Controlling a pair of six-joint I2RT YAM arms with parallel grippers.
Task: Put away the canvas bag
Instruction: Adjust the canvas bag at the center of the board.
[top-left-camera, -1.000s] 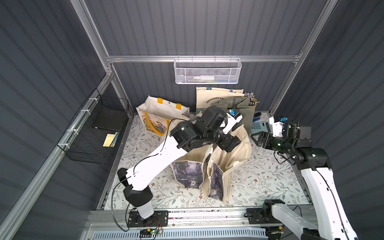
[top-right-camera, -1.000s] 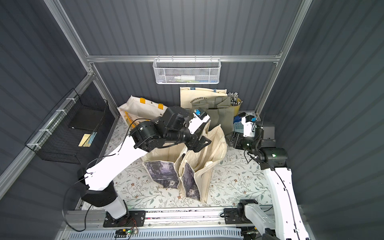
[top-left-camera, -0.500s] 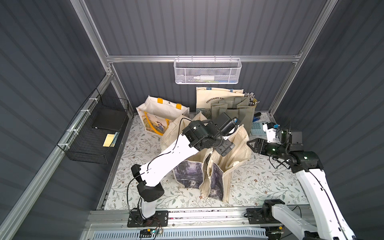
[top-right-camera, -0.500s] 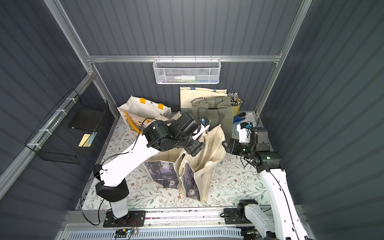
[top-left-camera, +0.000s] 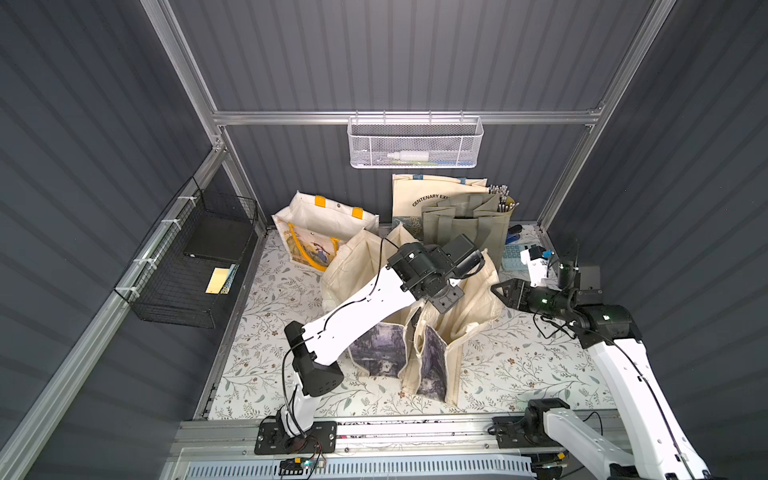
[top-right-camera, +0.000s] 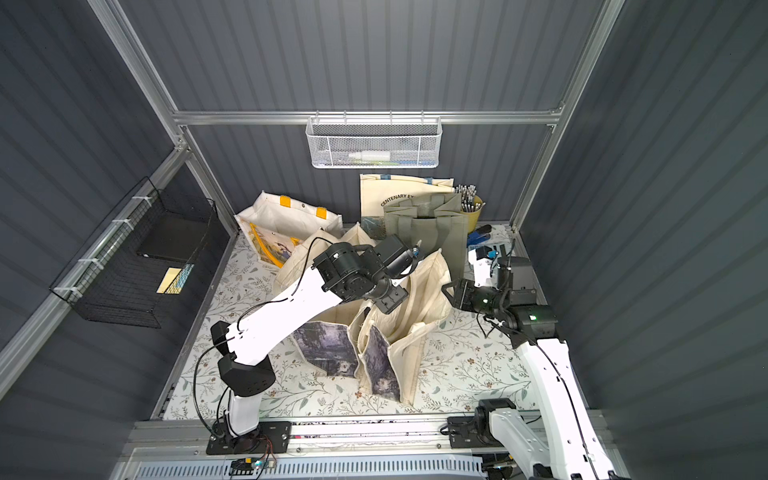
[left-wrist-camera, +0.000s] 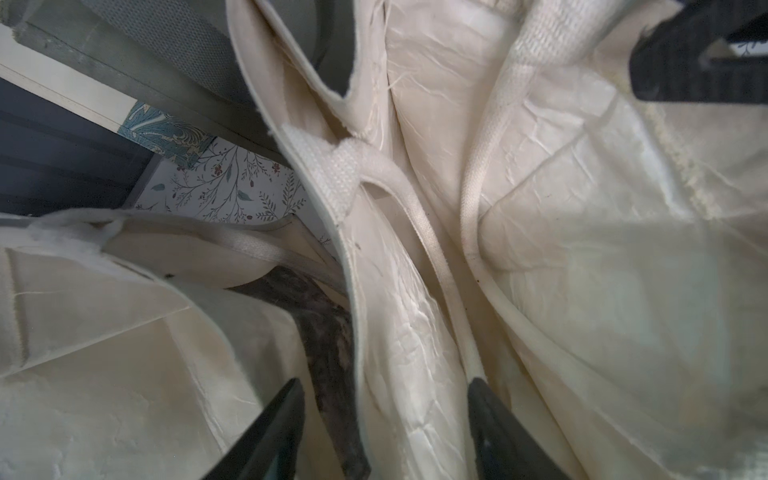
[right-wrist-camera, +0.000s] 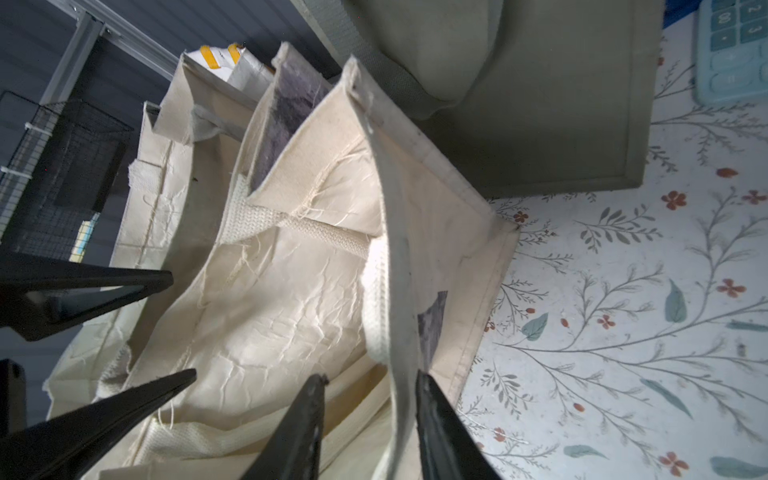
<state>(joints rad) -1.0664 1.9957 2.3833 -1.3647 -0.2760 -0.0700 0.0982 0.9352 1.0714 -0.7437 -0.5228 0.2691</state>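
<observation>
The cream canvas bag (top-left-camera: 471, 320) (top-right-camera: 419, 320) with a dark painted print stands open mid-floor, its sides folded inward. My left gripper (left-wrist-camera: 385, 382) reaches down into it, open, fingers either side of an inner fold and a webbing handle (left-wrist-camera: 432, 257). In the right wrist view the left gripper (right-wrist-camera: 178, 326) shows inside the bag's mouth. My right gripper (right-wrist-camera: 370, 376) (top-left-camera: 496, 291) (top-right-camera: 448, 291) is at the bag's right wall. It is open, its jaws straddling the top rim (right-wrist-camera: 395, 257): one finger touches the cloth, the other stands off.
Against the back wall stand a grey-green bag (top-left-camera: 461, 224), a lettered cream bag (top-left-camera: 432, 195) and a white bag with yellow tabs (top-left-camera: 320, 224). A pencil cup (top-left-camera: 503, 201) and calculator (top-left-camera: 512, 255) sit back right. A white mesh basket (top-left-camera: 413, 143) hangs above; a black wire basket (top-left-camera: 195, 266) hangs left.
My left arm has dropped its gripper into the bag's mouth and its jaws have narrowed. My right gripper has moved left onto the bag's right rim, its jaws narrowing too.
</observation>
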